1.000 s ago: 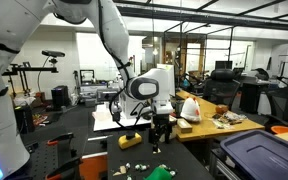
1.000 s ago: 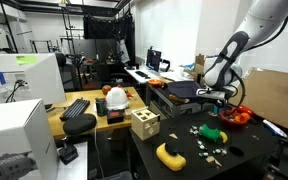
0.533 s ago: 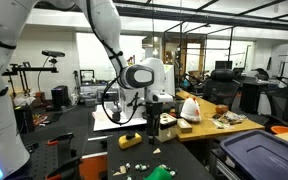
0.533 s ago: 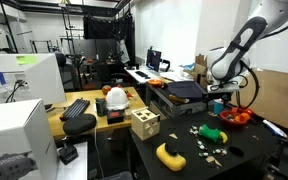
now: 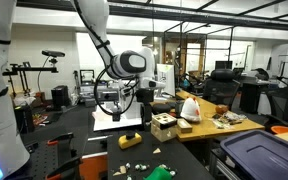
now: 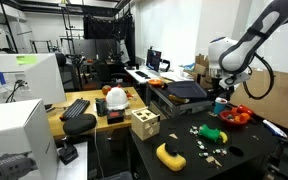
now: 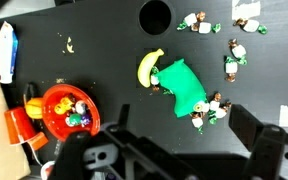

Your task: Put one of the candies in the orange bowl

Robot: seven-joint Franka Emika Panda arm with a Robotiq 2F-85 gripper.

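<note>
The orange bowl (image 7: pixel 69 110) sits at the left of the wrist view with a few small coloured pieces inside; it also shows in an exterior view (image 6: pixel 234 116). Several wrapped candies (image 7: pixel 212 108) lie loose on the black table around a green object (image 7: pixel 182 88), with more at the top right (image 7: pixel 234 65). My gripper (image 7: pixel 169 150) hangs high above the table, its fingers wide apart with nothing between them. It shows raised in both exterior views (image 6: pixel 222 98) (image 5: pixel 144 110).
A yellow banana toy (image 7: pixel 149 68) touches the green object. A wooden block box (image 6: pixel 144 124) stands at the table corner, also in an exterior view (image 5: pixel 164 125). A round hole (image 7: pixel 155 14) is in the table top. A cluttered desk (image 5: pixel 219 118) stands beside the table.
The arm has lifted the gripper up and away from the table surface over the last second. The candies and the bowl have not moved.
</note>
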